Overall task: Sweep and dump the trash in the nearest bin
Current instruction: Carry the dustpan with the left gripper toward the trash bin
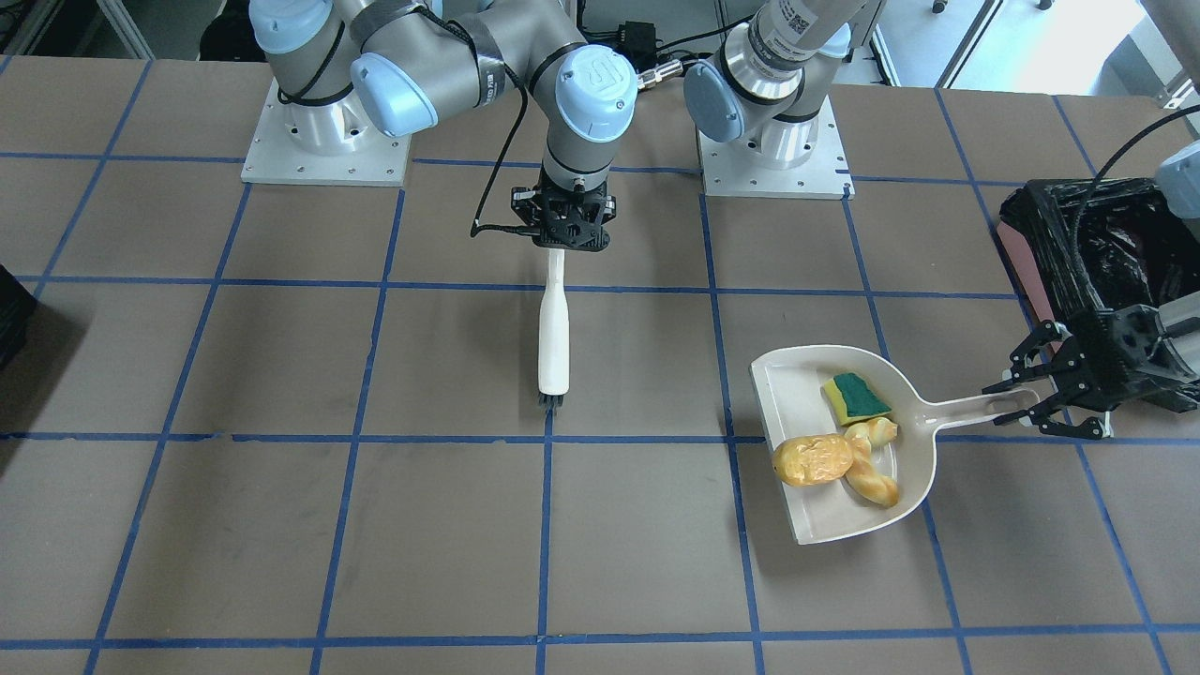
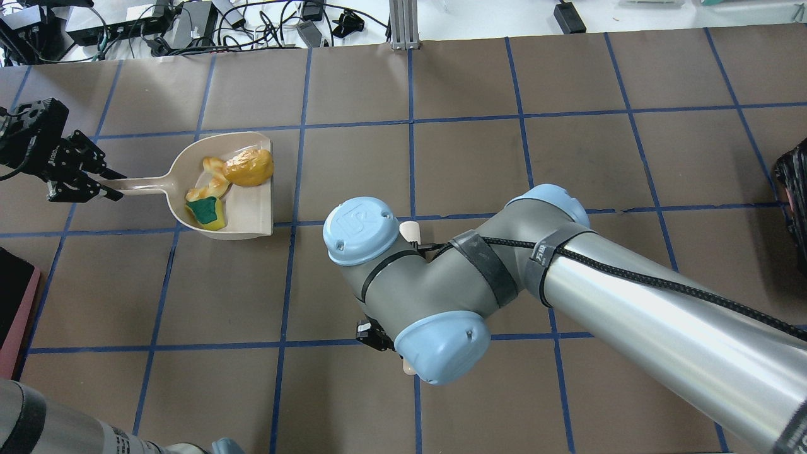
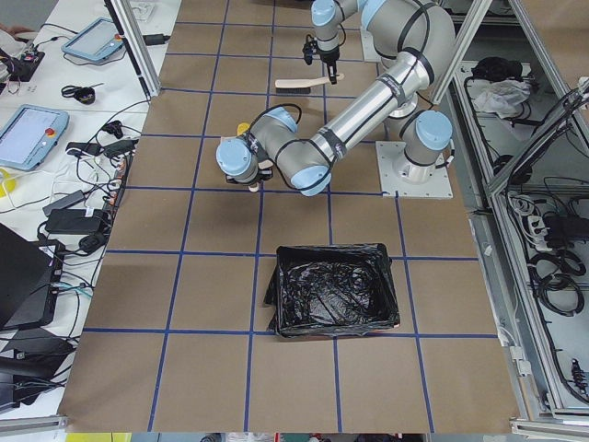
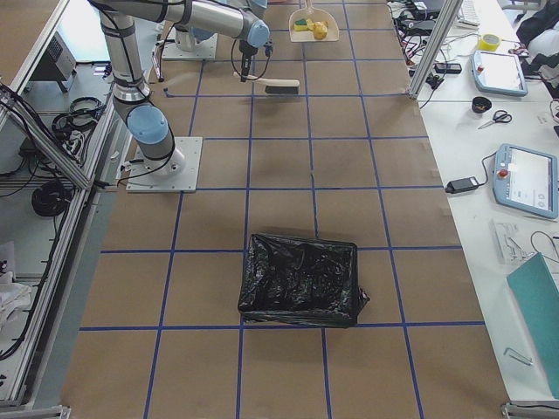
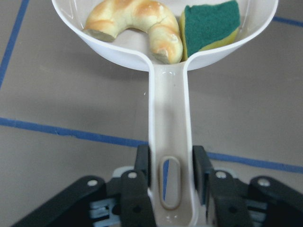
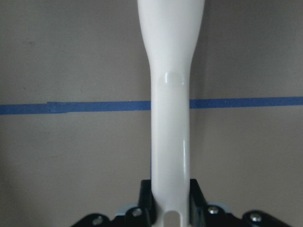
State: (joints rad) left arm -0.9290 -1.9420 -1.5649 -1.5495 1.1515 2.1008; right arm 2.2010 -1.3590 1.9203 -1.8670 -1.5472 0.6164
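The white dustpan (image 1: 797, 394) is held up above the table, and all the trash is in its scoop. That is a yellow-brown potato-like lump (image 1: 812, 459), a green-and-yellow sponge piece (image 1: 855, 397) and a golden twisted bread (image 1: 872, 478). My left gripper (image 1: 1017, 405) is shut on the end of the dustpan's handle (image 5: 169, 118). The pink bin (image 1: 1027, 272) with its black bag stands right behind that gripper. Near the table's middle, my right gripper (image 1: 560, 246) is shut on the handle of the white brush (image 1: 553, 337), whose bristles point away from the robot.
An all-dark box (image 2: 795, 183) stands at the table's far right end. Blue tape lines grid the brown table (image 1: 281, 525). The right arm's elbow (image 2: 441, 284) hangs over the middle and hides its gripper from above.
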